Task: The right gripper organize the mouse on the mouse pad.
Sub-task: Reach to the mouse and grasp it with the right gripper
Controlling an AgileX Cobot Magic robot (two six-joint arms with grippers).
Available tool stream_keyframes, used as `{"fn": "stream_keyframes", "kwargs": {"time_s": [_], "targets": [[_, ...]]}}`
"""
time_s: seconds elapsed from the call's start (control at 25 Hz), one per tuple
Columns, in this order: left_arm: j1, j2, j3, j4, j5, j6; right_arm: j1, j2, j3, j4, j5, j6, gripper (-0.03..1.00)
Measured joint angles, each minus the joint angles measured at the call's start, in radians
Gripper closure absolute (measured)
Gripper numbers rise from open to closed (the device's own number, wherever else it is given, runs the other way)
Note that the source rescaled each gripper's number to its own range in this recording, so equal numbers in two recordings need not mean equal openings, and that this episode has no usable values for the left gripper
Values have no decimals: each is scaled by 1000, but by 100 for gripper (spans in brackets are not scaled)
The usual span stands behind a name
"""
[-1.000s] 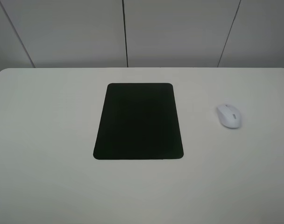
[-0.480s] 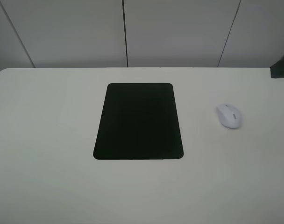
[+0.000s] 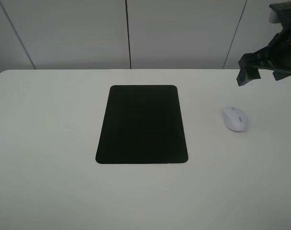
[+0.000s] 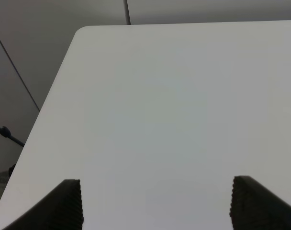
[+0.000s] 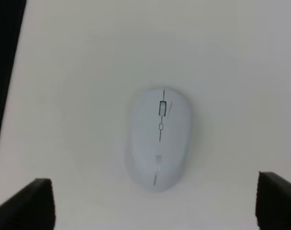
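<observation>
We see the mouse [image 3: 234,118] lying on the surface [image 3: 50,143] near its right edge, well apart from the mouse pad [image 3: 141,124] in the middle. Our right end effector [image 3: 260,76] hangs above the far right corner, fingers spread wide and gripping nothing. Our left end effector [image 4: 160,203] is likewise spread, near the surface's left edge.

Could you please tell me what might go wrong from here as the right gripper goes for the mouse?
The mouse is smooth and rounded, so the open right gripper above it could squirt it sideways if it closes off-centre.
The mouse lies on the table, apart from the mouse pad, so a weak grip might drop it on the way across.
</observation>
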Motion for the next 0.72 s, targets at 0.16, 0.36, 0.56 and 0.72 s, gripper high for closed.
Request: {"fn": "stream_keyframes", "kwargs": {"time_s": [0.16, 0.36, 0.56, 0.72], "targets": [[0, 0, 0, 0, 0, 0, -8, 101, -40, 0, 9, 0, -3], [0, 0, 0, 0, 0, 0, -55, 200, -47, 1, 7, 0, -3], [0, 0, 0, 0, 0, 0, -61, 262, -59, 7, -19, 0, -3], [0, 0, 0, 0, 0, 0, -61, 316, -93, 8, -27, -4, -3]]}}
